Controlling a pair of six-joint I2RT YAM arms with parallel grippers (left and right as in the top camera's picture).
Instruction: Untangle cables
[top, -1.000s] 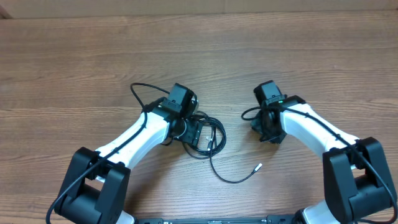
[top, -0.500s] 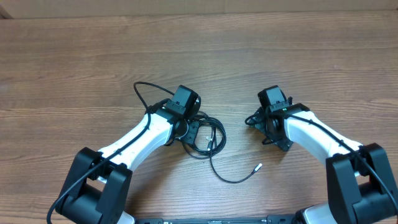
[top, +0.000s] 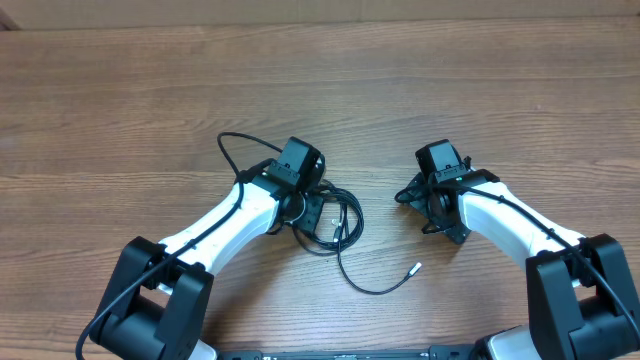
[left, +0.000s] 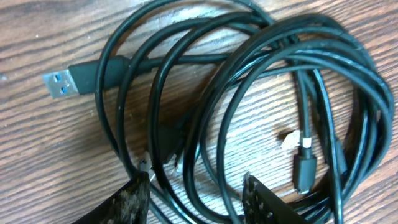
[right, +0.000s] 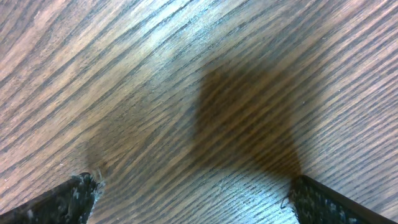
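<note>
While the right claw (right: 186, 202) gapes open well apart from the cables (left: 249, 93), the left claw (left: 193, 199) straddles several strands of that coil, which lies on the desk (left: 50, 155). Whether it pinches them, I cannot tell.

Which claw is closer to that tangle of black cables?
Left. The left claw hangs right over the cables, straddling several strands; the right claw is off to the side, over the wooden table.
</note>
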